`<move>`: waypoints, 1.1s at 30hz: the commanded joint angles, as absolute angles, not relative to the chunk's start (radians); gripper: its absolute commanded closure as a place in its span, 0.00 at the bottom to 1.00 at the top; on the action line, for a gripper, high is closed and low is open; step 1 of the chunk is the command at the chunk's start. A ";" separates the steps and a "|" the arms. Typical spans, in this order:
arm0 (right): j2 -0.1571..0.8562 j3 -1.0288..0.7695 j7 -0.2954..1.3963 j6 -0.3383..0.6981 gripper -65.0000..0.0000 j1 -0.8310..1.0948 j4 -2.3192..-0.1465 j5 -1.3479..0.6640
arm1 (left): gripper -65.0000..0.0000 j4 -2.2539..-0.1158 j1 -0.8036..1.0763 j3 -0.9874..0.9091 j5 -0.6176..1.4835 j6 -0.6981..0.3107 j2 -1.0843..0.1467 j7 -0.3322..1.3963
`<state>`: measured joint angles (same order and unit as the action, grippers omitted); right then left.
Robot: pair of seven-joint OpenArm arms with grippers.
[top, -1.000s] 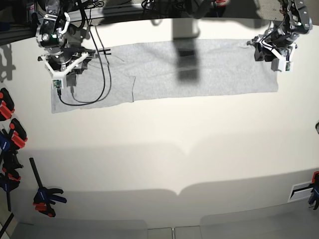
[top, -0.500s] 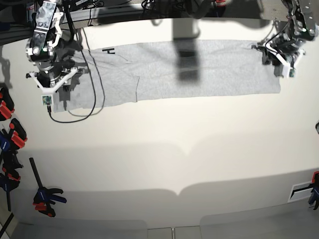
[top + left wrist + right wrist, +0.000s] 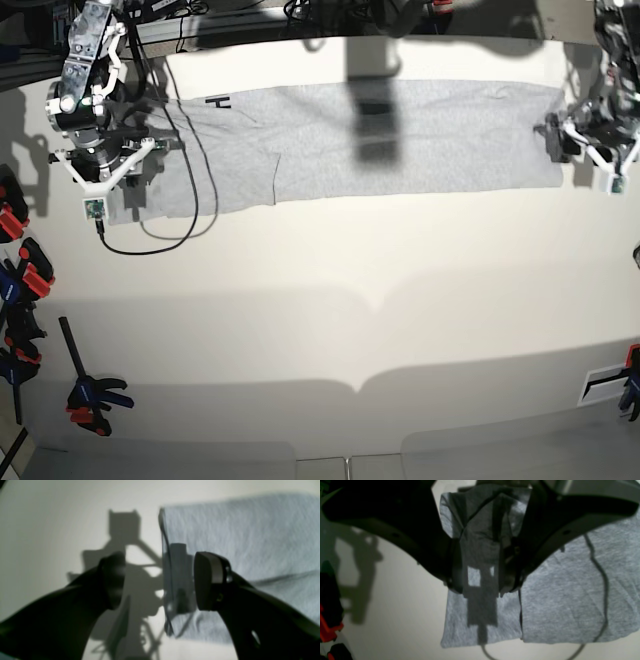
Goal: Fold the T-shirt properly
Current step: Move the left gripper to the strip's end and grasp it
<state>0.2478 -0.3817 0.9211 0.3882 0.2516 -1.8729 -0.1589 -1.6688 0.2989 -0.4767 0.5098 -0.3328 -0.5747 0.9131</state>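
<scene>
Grey T-shirt [image 3: 400, 140] stretched in a long folded band across the far side of the pale surface [image 3: 330, 330].

Right gripper [image 3: 480, 580]: jaws open over one end of the T-shirt; the cloth below lies flat in two adjoining panels, and a thin dark cable [image 3: 165, 225] loops off that end onto the surface. Left gripper [image 3: 160, 580]: jaws spread, one on either side of the T-shirt's opposite end edge, with no visible contact with the cloth. A black letter mark [image 3: 217, 101] shows near the shirt's far edge. Red-and-black clamps [image 3: 20, 260] sit at the surface edge, well apart from the T-shirt.
</scene>
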 commanded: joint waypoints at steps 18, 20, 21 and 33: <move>0.260 -0.386 0.902 0.458 0.65 0.247 -1.894 -0.273 | 0.39 -1.007 0.094 -0.484 0.952 -0.613 -0.713 0.981; 0.260 -0.386 0.902 0.458 0.65 0.247 -1.894 -0.273 | 0.39 -0.967 0.091 -0.484 0.955 -0.632 -0.712 0.981; 0.260 -0.386 0.902 0.458 0.65 0.247 -1.894 -0.273 | 0.39 -0.951 0.091 -0.484 0.955 -0.641 -0.712 0.989; 0.260 -0.386 0.899 0.458 0.65 0.247 -1.895 -0.270 | 0.39 -0.923 0.161 -0.484 1.068 -0.698 -0.705 1.161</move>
<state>0.2466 -0.3817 0.9215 0.4492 0.2550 -1.8732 -0.2630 -0.9237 0.1474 -0.4854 1.1221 -0.7113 -0.6945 1.1042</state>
